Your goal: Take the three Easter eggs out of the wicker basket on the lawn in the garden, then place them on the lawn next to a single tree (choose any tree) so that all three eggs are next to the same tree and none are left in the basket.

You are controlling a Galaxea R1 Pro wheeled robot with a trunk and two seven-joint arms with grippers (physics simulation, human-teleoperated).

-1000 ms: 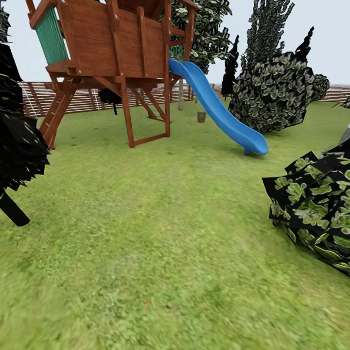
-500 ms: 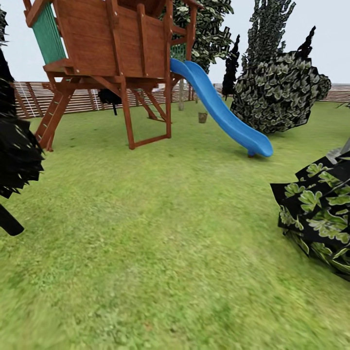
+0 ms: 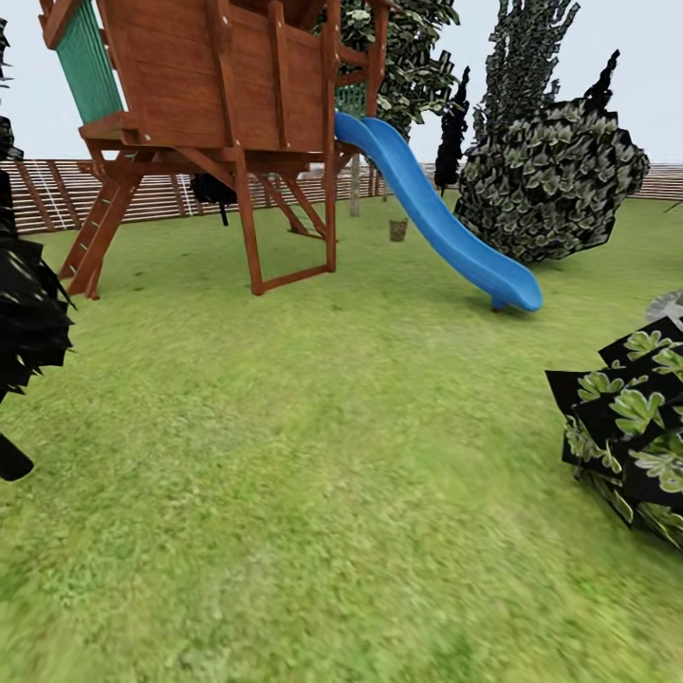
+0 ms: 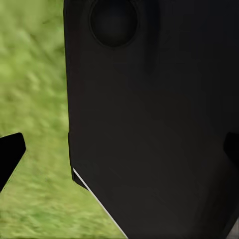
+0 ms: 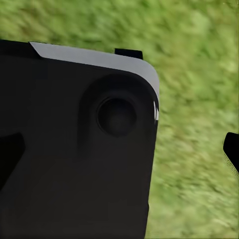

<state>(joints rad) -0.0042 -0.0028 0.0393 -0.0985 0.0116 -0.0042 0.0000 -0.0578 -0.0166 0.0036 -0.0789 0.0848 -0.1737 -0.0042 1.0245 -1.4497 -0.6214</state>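
Observation:
The lawn (image 3: 313, 455) stretches ahead of me in the head view. Far off, behind the blue slide, stands a small brown basket-like thing (image 3: 398, 229); it is too small to tell whether it is the wicker basket. The Easter eggs are out of view. A pale trunk (image 3: 355, 186) rises behind the playset. In the left wrist view my left gripper (image 4: 119, 152) hangs over grass beside my dark body panel, fingertips (image 4: 10, 155) wide apart and empty. My right gripper (image 5: 119, 149) is likewise open over grass (image 5: 199, 59).
A wooden playset (image 3: 218, 114) with a blue slide (image 3: 436, 223) stands at the back left. A big leafy bush (image 3: 550, 180) sits behind the slide, another bush (image 3: 631, 427) close on the right, a dark spiky tree (image 3: 24, 323) on the left. A slat fence (image 3: 161, 194) closes the yard.
The whole head view has shifted: the playset and slide look slightly nearer, and the side bushes have slid outward toward the picture's edges. The camera has moved, not the things.

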